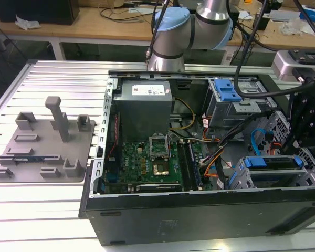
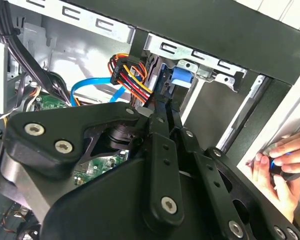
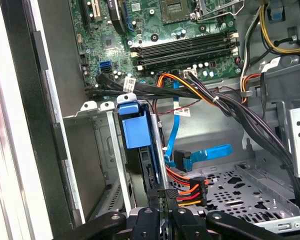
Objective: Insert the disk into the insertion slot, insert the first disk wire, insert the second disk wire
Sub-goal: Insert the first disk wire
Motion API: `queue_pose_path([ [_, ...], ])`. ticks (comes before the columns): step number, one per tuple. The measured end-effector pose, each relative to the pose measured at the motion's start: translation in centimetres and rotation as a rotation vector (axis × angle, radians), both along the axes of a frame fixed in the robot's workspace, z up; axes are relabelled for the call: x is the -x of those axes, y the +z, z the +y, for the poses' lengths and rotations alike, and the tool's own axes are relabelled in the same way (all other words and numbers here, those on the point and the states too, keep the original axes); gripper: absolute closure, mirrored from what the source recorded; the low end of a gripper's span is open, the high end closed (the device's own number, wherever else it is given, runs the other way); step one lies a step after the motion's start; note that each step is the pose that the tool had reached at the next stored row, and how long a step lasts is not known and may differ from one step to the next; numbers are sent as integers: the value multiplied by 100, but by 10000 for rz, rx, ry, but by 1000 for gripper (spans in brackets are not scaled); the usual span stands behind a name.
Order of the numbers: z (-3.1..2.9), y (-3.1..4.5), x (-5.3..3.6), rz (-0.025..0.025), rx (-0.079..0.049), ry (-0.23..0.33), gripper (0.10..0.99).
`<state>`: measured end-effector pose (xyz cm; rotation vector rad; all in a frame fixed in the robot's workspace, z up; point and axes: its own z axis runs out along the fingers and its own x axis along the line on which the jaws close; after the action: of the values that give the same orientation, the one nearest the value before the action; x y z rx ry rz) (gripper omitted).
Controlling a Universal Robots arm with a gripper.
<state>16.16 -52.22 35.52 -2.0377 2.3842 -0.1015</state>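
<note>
**Closing on the power plug, with the disk sitting in its bay**

The disk (image 3: 136,131) is sitting inside the insertion slot (image 3: 119,165), the low grey cage at the exterior view's lower right corner of the open computer case (image 1: 199,215). Its bright blue frame is showing at the mouth of the bay, and in the exterior view it is standing on edge between the cage walls (image 1: 273,161).

The gripper (image 3: 162,192) is reaching down just beside the disk's end. Its two black fingers are lying close together, with only a thin seam showing between them. Their tips are meeting the black power plug (image 3: 187,192), which is trailing red, orange and yellow wires (image 2: 132,75); whether the fingers are actually pinching the plug cannot be told.

A blue data cable (image 3: 210,152) is curving down from the motherboard (image 1: 152,163), and its connector is hanging near the disk and close to the power plug.

The taller cage with the blue latch (image 1: 228,94) is standing apart, further back in the case.

In the second wrist view, a person's hand (image 2: 272,170) is resting at the case's outer edge, holding something small and dark
</note>
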Motion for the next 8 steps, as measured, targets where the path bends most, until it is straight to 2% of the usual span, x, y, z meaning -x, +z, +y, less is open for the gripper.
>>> queue_pose_path([
  [8, -7, 1, 2, 0, 1, 85, 922],
])
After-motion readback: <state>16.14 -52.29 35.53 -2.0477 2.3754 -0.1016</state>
